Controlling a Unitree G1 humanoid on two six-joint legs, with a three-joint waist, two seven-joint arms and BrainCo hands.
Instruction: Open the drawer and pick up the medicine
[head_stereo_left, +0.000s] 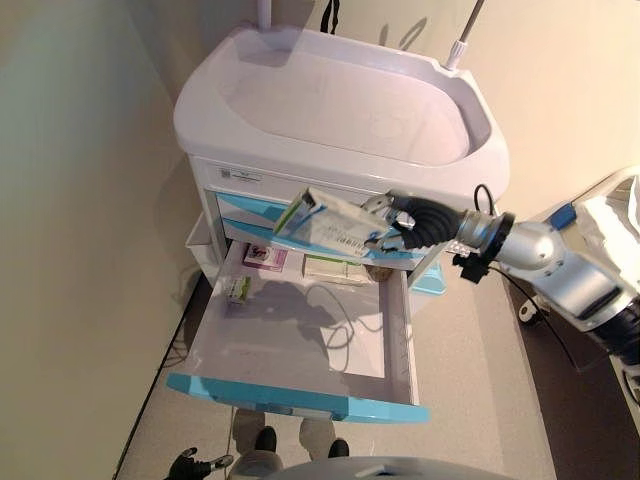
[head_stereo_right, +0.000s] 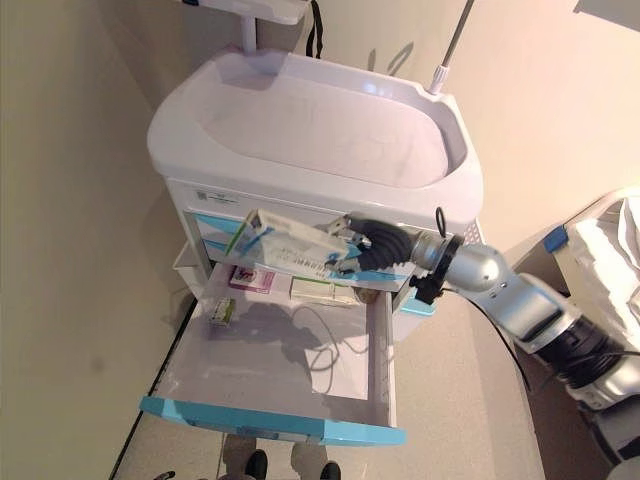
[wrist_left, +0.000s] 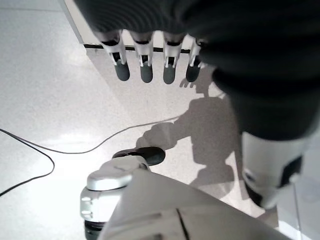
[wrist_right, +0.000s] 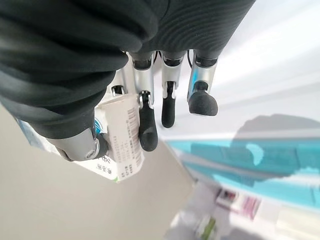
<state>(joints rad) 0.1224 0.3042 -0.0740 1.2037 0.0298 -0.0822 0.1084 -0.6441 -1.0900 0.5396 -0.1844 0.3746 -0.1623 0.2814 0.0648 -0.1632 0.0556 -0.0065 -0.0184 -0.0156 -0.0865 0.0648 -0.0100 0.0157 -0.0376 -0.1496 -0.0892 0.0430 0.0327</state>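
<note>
A long white and green medicine box (head_stereo_left: 328, 224) hangs tilted in the air above the back of the open drawer (head_stereo_left: 300, 396). My right hand (head_stereo_left: 416, 226) is shut on one end of it. In the right wrist view the thumb and one finger pinch the medicine box (wrist_right: 123, 142), and the other fingers stick out past it. The drawer has a blue front and is pulled far out of the white cart (head_stereo_left: 340, 110). My left hand (wrist_left: 145, 67) hangs low beside my body over the floor, fingers straight and holding nothing.
Inside the drawer lie a pink box (head_stereo_left: 265, 257), a white and green box (head_stereo_left: 335, 268) and a small green box (head_stereo_left: 237, 289), plus the thin looped shadow of a cord (head_stereo_left: 337, 322). A wall runs along the left. White furniture (head_stereo_left: 605, 215) stands at the right.
</note>
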